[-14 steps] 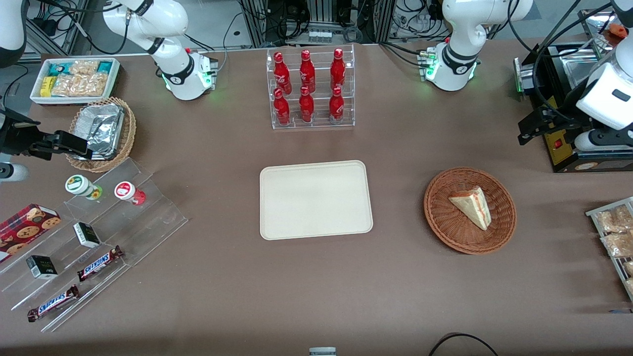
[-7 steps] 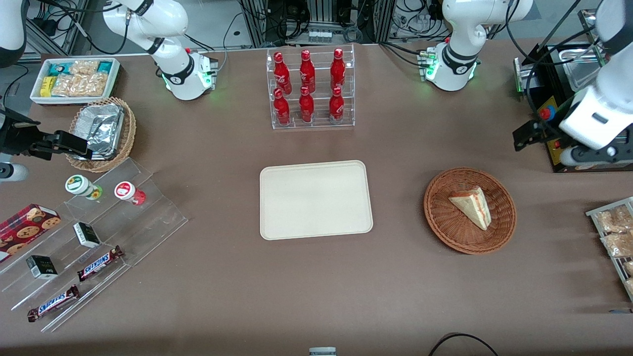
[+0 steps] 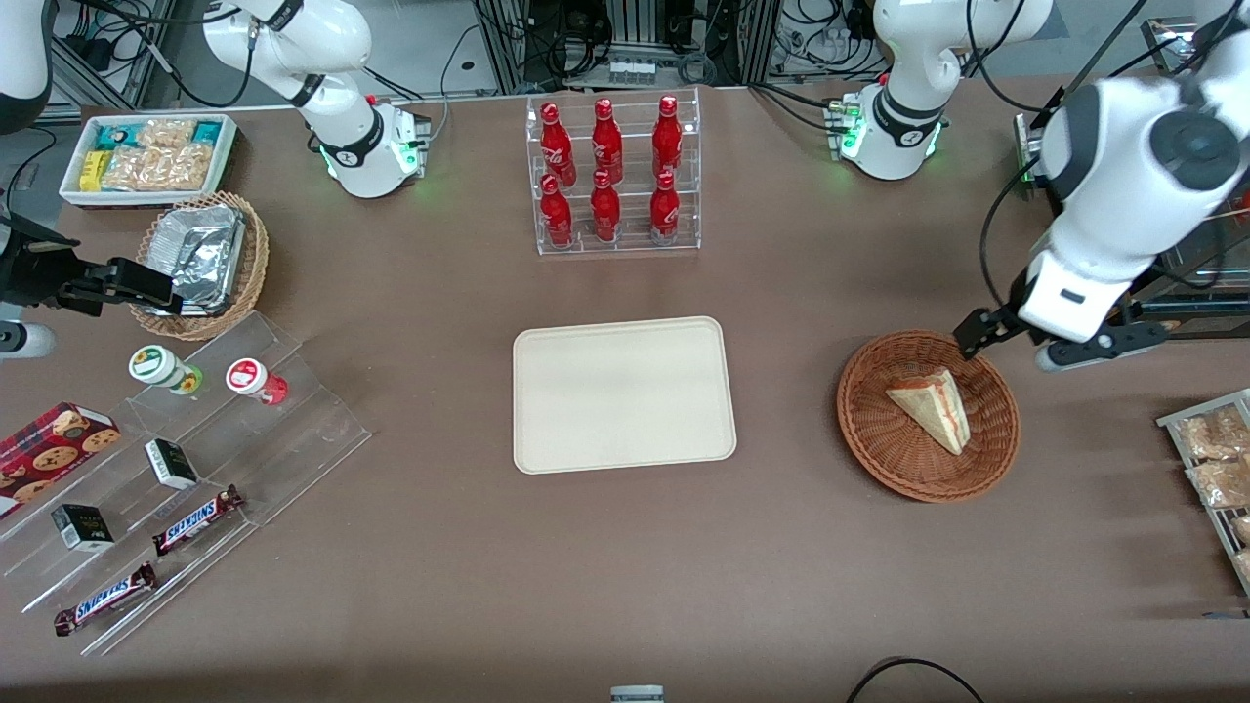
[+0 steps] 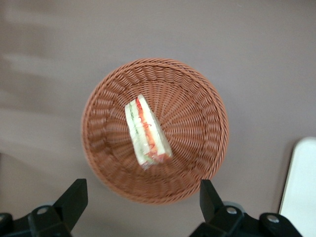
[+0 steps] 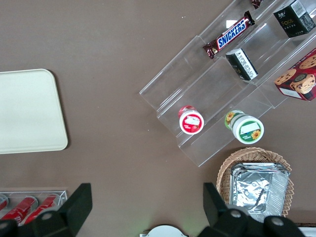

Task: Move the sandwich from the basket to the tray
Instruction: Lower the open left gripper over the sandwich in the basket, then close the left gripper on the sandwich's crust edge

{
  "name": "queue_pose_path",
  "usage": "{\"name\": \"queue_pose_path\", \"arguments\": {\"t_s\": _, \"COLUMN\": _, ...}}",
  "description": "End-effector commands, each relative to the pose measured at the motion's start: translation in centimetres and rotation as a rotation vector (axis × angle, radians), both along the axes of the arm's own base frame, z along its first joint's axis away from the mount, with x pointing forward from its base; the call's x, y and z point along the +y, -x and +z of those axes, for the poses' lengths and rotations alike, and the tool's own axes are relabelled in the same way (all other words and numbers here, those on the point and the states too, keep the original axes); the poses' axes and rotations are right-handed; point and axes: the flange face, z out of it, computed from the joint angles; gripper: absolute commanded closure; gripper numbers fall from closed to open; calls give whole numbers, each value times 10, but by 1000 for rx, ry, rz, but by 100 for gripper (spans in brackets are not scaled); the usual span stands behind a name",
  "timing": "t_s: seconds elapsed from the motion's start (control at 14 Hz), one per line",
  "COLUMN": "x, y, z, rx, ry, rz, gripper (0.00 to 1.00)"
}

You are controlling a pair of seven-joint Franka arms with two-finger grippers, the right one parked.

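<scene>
The brown table (image 3: 439, 566) carries the cream tray (image 3: 625, 395) at its centre. The reddish wicker basket (image 3: 879, 430) rests beside the tray, toward the working arm's end. A clear bottle rack (image 3: 615, 176) stands farther from the front camera than the tray. Toward the parked arm's end lie a white bin (image 3: 146, 156), a tan basket (image 3: 249, 264) nearer the camera, and a clear stepped stand (image 3: 293, 439) nearer still. The gripper (image 3: 977, 337) hangs above the reddish basket's rim, fingers (image 4: 76, 192) spread apart.
</scene>
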Motion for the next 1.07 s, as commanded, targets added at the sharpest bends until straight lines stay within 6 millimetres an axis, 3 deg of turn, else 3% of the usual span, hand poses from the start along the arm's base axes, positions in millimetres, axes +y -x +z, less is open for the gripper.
{"name": "queue_pose_path", "arguments": {"t_s": 0.0, "x": -2, "y": 1, "z": -36, "rx": -37, "ry": 21, "rz": 165, "gripper": 0}}
{"name": "queue_pose_path", "arguments": {"t_s": 0.21, "x": -4, "y": -7, "z": -76, "rx": -13, "ry": 35, "rz": 266, "gripper": 0}}
{"name": "queue_pose_path", "arguments": {"t_s": 0.57, "x": -1, "y": -12, "z": -118, "rx": -7, "ry": 48, "rz": 298, "gripper": 0}}
{"name": "queue_pose_path", "arguments": {"t_s": 1.0, "x": 3, "y": -4, "z": -173, "rx": -2, "ry": 60, "rz": 321, "gripper": 0}}
